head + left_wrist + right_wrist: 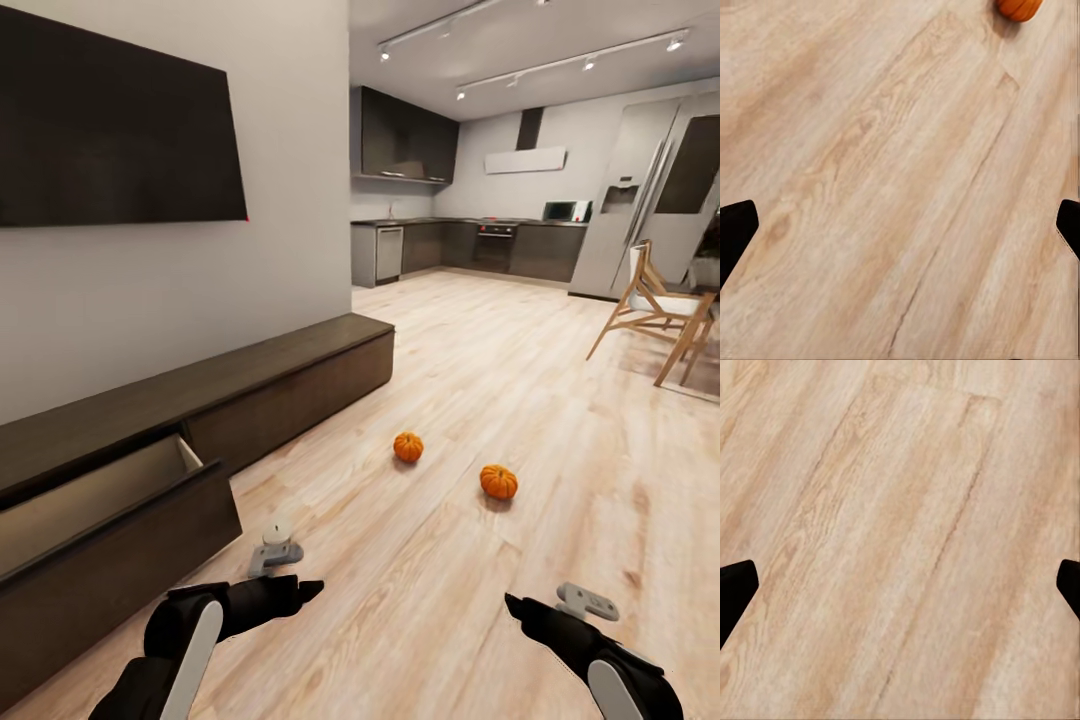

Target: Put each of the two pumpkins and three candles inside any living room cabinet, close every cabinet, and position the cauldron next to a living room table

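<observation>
Both grippers hang low over the wooden floor (470, 420) at the near edge of the head view, the left gripper (300, 590) at about seven o'clock and the right gripper (515, 605) at about five. Each wrist view shows its two dark fingertips far out at opposite edges with bare planks between them, so I judge both spread wide and holding nothing.

Just beyond the left gripper, at seven o'clock, a small pale stub (279, 524) sits above a grey bracket; it could be a candle, but it is too small to say.

At nine o'clock one drawer (110, 500) of the long dark cabinet (270, 385) stands pulled out, its pale inside showing nothing as far as can be seen.

Farther out, near the middle, the two pumpkins lie on the floor, apart from each other: the left pumpkin (408, 447) toward the cabinet and the right pumpkin (498, 482) at about four o'clock from it. One orange edge also shows in the left wrist view.

Beyond, at twelve o'clock, is the kitchen (470, 245), with a wooden chair (655, 315) at two o'clock.

By my reading the task is barely begun: a drawer is open to receive things, but both pumpkins are still out, and the candles, the closing and the cauldron remain.
</observation>
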